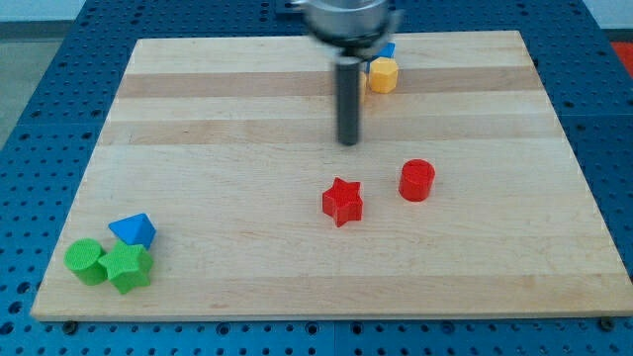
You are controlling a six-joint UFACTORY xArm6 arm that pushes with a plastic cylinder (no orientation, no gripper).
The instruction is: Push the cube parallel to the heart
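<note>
My tip (pixel 348 143) rests on the wooden board (pixel 227 129) above the middle. A yellow hexagonal block (pixel 382 75) lies to the upper right of the tip, beside the rod. A blue block (pixel 389 49) peeks out behind it, mostly hidden by the arm, so its shape cannot be made out. A red star (pixel 342 202) lies below the tip. A red cylinder (pixel 416 181) lies to the tip's lower right. The tip touches no block. No heart shape shows.
At the view's bottom left, a blue triangular block (pixel 133 230), a green cylinder (pixel 85 261) and a green star (pixel 127 267) sit close together near the board's corner. A blue perforated table surrounds the board.
</note>
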